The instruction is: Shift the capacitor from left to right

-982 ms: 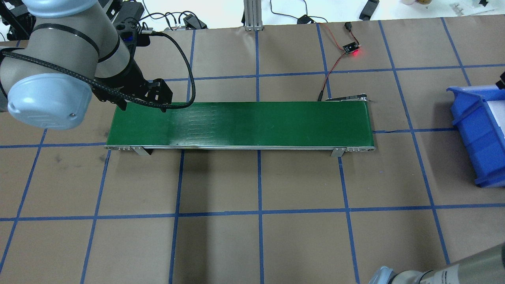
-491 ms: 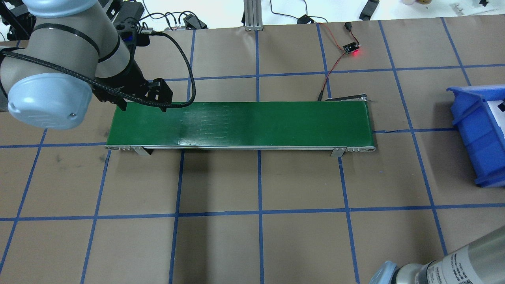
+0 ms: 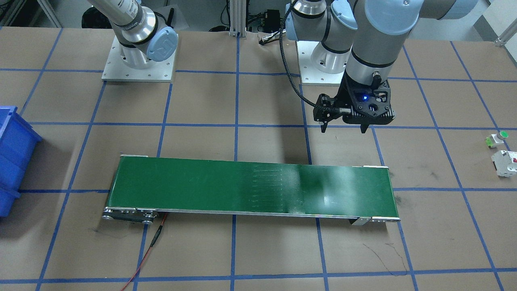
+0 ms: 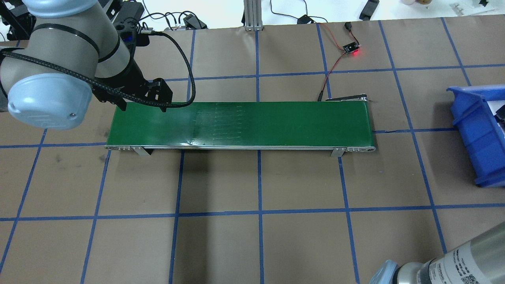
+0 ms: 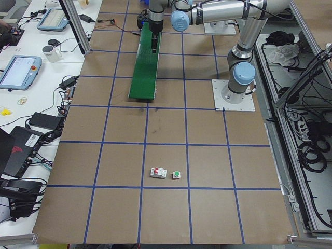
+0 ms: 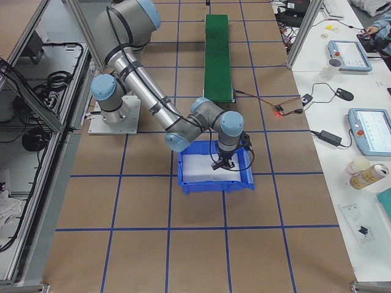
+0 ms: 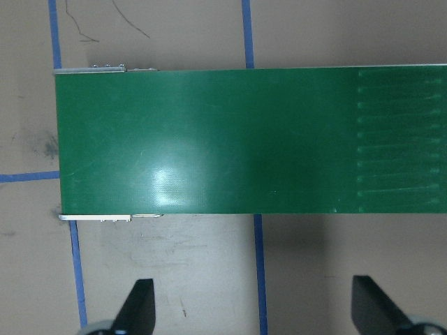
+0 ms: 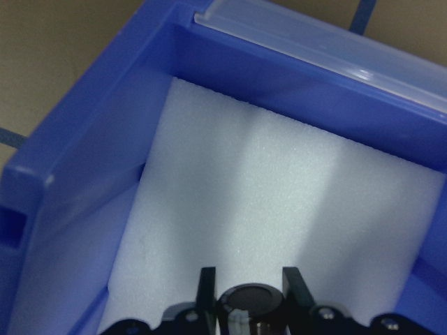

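Observation:
The capacitor, a small dark stubby cylinder, sits between the fingers of my right gripper, which is shut on it. It hangs just above the white foam floor of the blue bin. The exterior right view shows that gripper inside the bin. My left gripper is open and empty and hovers beside the left end of the green conveyor belt. It also shows in the overhead view and in the left wrist view.
The belt runs across the table's middle, with the bin past its right end. A white boxy part and a green-capped button lie on the table at my far left. A sensor board with a red light sits behind the belt.
My right arm has come further into the overhead view and its gripper now shows inside the bin. The faint marks on the belt have shifted right. My left arm has not moved.

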Robot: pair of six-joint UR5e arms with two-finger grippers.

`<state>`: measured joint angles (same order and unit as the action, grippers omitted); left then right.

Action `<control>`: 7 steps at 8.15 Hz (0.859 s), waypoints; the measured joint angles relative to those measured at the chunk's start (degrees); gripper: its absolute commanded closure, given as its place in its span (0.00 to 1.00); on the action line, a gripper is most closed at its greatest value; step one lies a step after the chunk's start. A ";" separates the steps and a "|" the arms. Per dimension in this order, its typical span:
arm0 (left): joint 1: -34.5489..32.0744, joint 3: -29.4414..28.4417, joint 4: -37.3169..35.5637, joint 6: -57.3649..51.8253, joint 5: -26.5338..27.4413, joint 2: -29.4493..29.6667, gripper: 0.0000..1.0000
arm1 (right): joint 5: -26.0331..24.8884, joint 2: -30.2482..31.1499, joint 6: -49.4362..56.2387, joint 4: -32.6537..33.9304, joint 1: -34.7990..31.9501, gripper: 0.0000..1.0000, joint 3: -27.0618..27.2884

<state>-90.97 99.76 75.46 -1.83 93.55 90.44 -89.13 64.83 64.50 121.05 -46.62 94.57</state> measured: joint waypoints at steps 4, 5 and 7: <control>0.00 0.00 0.04 0.04 0.05 0.00 0.00 | 0.35 5.05 -0.82 -1.39 0.08 0.00 0.09; 0.00 0.00 0.04 -0.07 0.05 0.00 0.00 | 0.50 8.26 -1.02 -4.89 -0.06 0.00 -0.25; 0.00 -0.05 0.07 0.52 0.08 0.04 0.00 | 1.35 15.44 -3.77 -13.33 -2.20 0.00 -0.69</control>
<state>-90.97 99.70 75.53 -1.31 93.63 90.48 -87.79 80.27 60.73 107.72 -48.82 93.88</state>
